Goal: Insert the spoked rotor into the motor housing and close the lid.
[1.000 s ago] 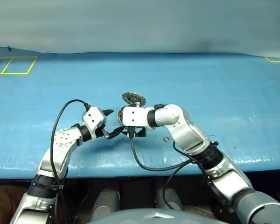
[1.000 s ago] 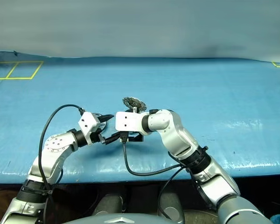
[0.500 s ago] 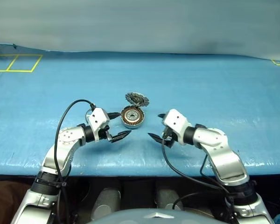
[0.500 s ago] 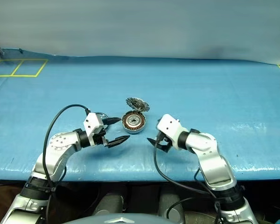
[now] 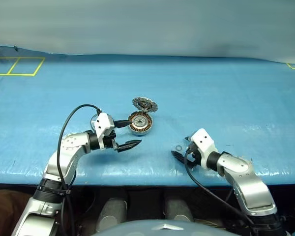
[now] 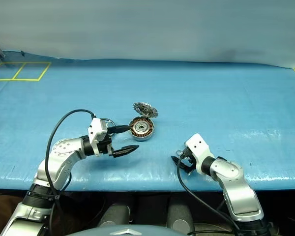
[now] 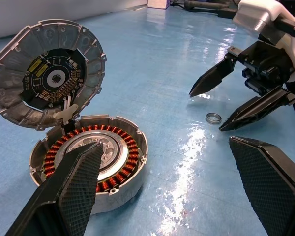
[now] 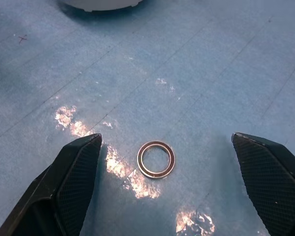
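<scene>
The motor housing (image 7: 130, 160) lies on the blue table with its copper windings and a silver centre showing. Its lid (image 7: 44, 69) stands up on the hinge, grey segmented face towards me. My left gripper (image 5: 133, 132) is open just left of the housing, one finger by its rim. My right gripper (image 8: 165, 137) is open low over the table to the right, with a tiny ring (image 8: 156, 159) lying between its fingers, untouched. A thin silvery round rim (image 6: 103, 121) peeks out behind my left wrist; it may be the spoked rotor, mostly hidden.
The blue table's front edge (image 5: 137, 172) runs close below both grippers. Yellow taped squares (image 5: 17, 66) mark the far left corner. Cables loop from each wrist.
My right arm has swung away from over the housing, to the right and down towards the front edge, ending above the tiny ring. The left gripper has hardly moved.
</scene>
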Controlling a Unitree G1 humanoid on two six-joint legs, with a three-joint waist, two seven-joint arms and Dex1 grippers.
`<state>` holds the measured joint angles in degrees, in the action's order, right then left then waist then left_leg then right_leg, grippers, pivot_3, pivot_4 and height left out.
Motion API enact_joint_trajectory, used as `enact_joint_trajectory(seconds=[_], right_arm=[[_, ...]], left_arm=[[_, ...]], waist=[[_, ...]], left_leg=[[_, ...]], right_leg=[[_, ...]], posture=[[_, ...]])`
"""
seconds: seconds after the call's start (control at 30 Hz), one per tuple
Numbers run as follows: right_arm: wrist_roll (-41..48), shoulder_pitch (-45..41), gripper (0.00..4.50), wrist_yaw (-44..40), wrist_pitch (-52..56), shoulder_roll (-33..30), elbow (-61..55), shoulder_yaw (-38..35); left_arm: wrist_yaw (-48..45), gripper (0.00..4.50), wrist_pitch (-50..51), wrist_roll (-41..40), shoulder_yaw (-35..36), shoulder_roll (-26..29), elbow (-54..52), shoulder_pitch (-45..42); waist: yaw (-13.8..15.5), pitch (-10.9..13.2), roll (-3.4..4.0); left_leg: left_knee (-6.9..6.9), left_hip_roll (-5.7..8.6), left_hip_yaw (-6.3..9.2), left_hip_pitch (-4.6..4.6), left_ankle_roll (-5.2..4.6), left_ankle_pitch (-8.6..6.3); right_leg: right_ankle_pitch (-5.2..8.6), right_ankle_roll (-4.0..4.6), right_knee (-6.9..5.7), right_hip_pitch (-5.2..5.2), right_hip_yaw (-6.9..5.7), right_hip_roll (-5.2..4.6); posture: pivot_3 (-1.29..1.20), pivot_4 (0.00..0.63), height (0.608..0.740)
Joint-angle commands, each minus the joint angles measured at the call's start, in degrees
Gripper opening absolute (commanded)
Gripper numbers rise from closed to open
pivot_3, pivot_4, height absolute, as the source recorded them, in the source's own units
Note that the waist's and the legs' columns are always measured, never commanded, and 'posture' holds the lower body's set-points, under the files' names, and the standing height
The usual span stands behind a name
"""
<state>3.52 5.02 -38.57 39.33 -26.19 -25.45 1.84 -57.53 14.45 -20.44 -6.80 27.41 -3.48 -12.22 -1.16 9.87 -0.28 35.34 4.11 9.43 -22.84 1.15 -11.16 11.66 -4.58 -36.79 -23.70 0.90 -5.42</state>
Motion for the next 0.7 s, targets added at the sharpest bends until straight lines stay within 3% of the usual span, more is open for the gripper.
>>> enact_joint_trajectory(seconds=[0.03, 0.07, 0.17, 0.3, 0.53, 0.63, 0.7], right_arm=[[0.8, 0.5, 4.46, 1.3, -0.2, -1.1, -1.3, -0.5], [0.9, 0.7, 4.46, 1.5, -0.2, -1.2, -0.8, -0.6], [0.6, 1.0, 3.90, 2.3, 0.0, -2.0, 0.2, -0.1], [0.9, 1.1, 2.61, 3.0, -0.1, -2.5, 0.3, 0.1], [1.5, 0.3, 2.61, 4.0, 0.1, -2.7, 0.7, 1.1], [2.2, 0.1, 2.01, 3.8, 0.5, -2.9, 0.8, 1.6], [2.4, 0.0, 1.35, 4.0, 0.7, -3.0, 0.8, 1.8]], left_arm=[[0.1, 4.50, -1.2, -0.2, 1.3, 0.5, -0.4, 0.0], [0.2, 4.50, -1.3, -0.1, 1.2, 0.5, -0.3, 0.0], [0.3, 4.50, -1.3, 0.1, 1.1, 0.5, -0.4, 0.0], [0.5, 4.50, -1.3, 0.2, 0.9, 0.5, -0.4, 0.0], [0.6, 4.50, -1.4, 0.3, 1.0, 0.8, -0.7, 0.2], [0.8, 4.50, -1.4, 0.4, 1.1, 1.1, -1.0, 0.5], [0.8, 4.50, -1.3, 0.4, 1.1, 1.3, -1.2, 0.8]], waist=[[0.0, 0.0, -0.01], [0.0, 0.0, -0.01], [0.1, 0.0, -0.01], [0.2, 0.0, -0.01], [0.3, 0.0, -0.02], [0.3, 0.0, -0.02], [0.3, 0.0, -0.03]], left_leg=[[0.01, -0.01, -0.01, 0.00, 0.00, 0.00], [0.02, -0.02, -0.01, 0.00, 0.00, 0.00], [0.02, -0.05, 0.00, 0.00, 0.00, 0.00], [0.04, -0.06, 0.00, 0.00, 0.00, 0.00], [0.10, -0.13, -0.01, 0.00, 0.00, 0.00], [0.10, -0.21, -0.03, 0.00, 0.00, 0.00], [0.11, -0.27, -0.03, 0.00, 0.00, 0.00]], right_leg=[[0.00, 0.00, 0.00, 0.00, 0.00, 0.00], [0.00, 0.00, 0.01, 0.01, 0.00, 0.00], [0.01, 0.00, 0.01, 0.02, 0.00, 0.00], [0.00, 0.00, 0.02, 0.04, 0.00, -0.01], [0.01, 0.00, 0.02, 0.07, 0.00, -0.01], [0.00, 0.00, 0.01, 0.07, -0.01, -0.01], [0.00, 0.00, 0.01, 0.07, -0.01, 0.00]], posture=[[0.00, 0.150, 0.740], [0.00, 0.150, 0.740], [0.00, 0.150, 0.740], [0.00, 0.150, 0.740], [0.00, 0.150, 0.740], [0.00, 0.150, 0.740], [0.00, 0.150, 0.740]])
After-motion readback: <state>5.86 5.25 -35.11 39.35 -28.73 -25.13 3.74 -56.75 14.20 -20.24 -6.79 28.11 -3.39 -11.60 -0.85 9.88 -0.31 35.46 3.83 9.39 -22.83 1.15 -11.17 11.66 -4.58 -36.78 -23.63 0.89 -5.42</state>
